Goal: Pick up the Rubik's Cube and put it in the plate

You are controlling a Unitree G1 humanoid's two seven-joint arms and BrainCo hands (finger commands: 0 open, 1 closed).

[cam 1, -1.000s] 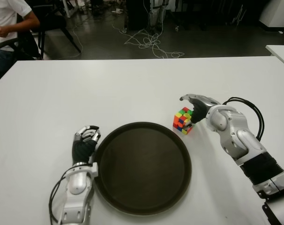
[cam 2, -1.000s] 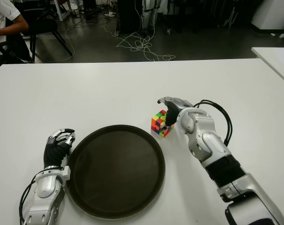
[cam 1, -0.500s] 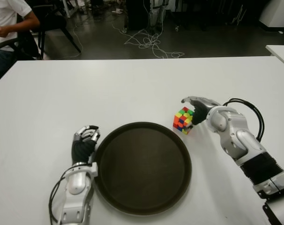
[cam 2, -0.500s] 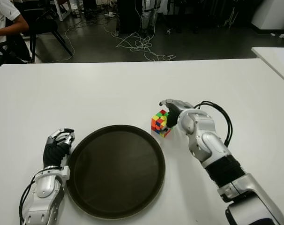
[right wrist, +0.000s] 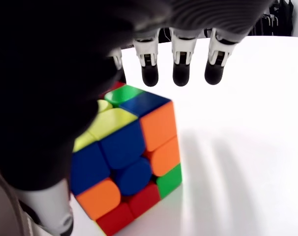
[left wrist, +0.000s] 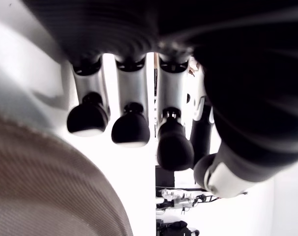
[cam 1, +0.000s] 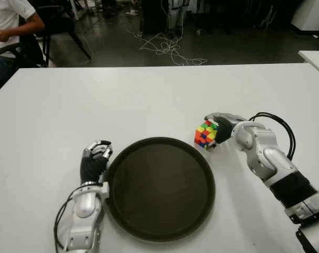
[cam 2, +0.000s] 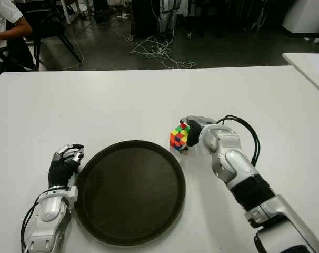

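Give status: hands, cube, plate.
Right hand around cube, fingers not closed; cube on table beside plate. Left hand curled at plate's left. Path clear.

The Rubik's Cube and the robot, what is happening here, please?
The right robot hand is at the Rubik's Cube, which sits on the white table just past the right rim of the dark plate. Its fingers are around the cube without a closed grasp. The left robot hand shows curled beside the plate's left rim.

Dark floor (cam 1: 122,47) — tangled cables (cam 1: 167,47), chair (cam 1: 59,23)
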